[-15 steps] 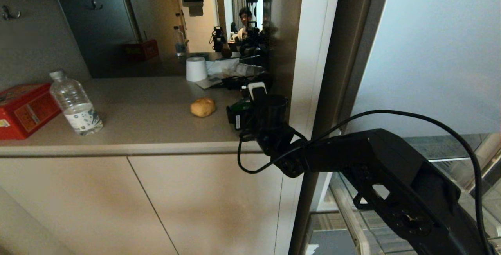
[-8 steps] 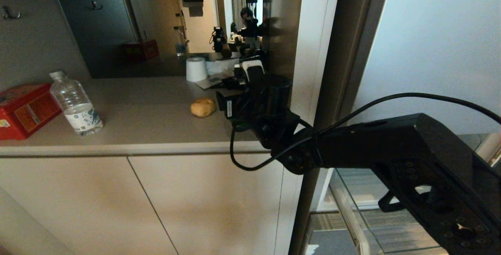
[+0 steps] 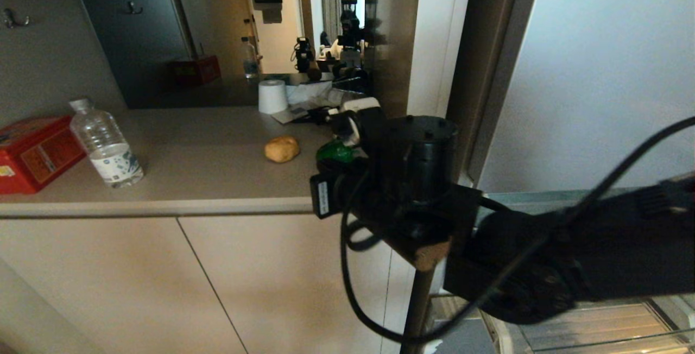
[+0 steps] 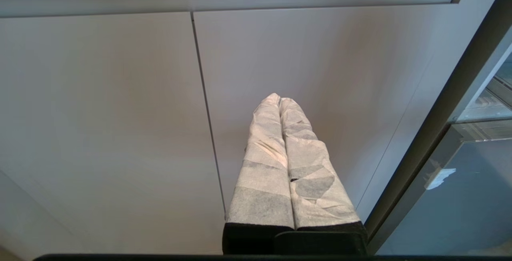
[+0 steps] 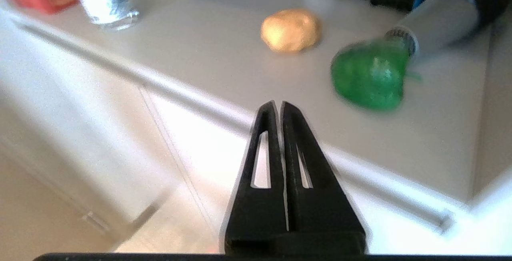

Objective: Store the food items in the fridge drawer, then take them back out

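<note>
Pulled back off the counter since a sec ago, the right gripper is now seen out past the counter's front edge, w/ its black fingers pressed together on nothing. Before, they were spread over the green bell pepper; that pepper is now left sitting on the counter near its right end, uncovered. The golden-brown lump is found just beside the pepper, further from the right end, same spot as before. Bottle & red tin are unchanged at the counter's far left. The left gripper is kept parked below the counter by the cabinet doors, taped fingers closed together.
</note>
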Motion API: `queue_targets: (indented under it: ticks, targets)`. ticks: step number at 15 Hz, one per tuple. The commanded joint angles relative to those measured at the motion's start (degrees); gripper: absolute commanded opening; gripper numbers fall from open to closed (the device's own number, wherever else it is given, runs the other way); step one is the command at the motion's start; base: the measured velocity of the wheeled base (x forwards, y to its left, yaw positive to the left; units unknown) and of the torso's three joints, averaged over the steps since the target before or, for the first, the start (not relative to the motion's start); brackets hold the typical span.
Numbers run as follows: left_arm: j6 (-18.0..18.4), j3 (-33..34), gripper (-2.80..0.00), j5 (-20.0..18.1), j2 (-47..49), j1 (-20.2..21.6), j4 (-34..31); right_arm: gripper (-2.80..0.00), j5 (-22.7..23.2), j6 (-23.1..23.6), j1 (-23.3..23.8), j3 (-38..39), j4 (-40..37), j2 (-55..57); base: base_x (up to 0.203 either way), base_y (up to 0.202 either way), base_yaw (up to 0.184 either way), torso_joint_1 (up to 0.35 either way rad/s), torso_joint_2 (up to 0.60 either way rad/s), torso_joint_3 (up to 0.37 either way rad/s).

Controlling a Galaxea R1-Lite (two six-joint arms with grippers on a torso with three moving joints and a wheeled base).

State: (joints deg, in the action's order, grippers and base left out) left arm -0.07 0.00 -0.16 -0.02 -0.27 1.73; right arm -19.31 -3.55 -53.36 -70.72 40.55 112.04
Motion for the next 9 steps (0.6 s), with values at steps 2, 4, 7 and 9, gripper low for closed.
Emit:
queue_targets:
  ticks: [2, 4, 7, 9]
  targets:
    - [0.0, 0.6, -2.80, 0.0, 0.0, 0.0, 0.0, -2.80, -0.2, -3.1, -2.2, 16.7, 0.3, -18.4, 0.000, 0.000, 0.000, 0.000, 0.00, 0.000]
    - [0.0, 0.6, -2.80, 0.0, 0.0, 0.0, 0.0, -2.80, -0.9, -5.0, -2.7, 24.0, 0.3, -24.0, 0.000, 0.000, 0.000, 0.000, 0.00, 0.000]
    - [0.0, 0.6, -2.80, 0.0, 0.0, 0.0, 0.0, -2.80, -2.0, -6.0, -2.7, 29.5, 0.3, -27.8, 0.000, 0.000, 0.000, 0.000, 0.00, 0.000]
    - [0.0, 0.6, -2.80, 0.0, 0.0, 0.0, 0.0, -2.80, -2.3, -6.1, -2.3, 34.7, 0.4, -29.3, 0.000, 0.000, 0.000, 0.000, 0.00, 0.000]
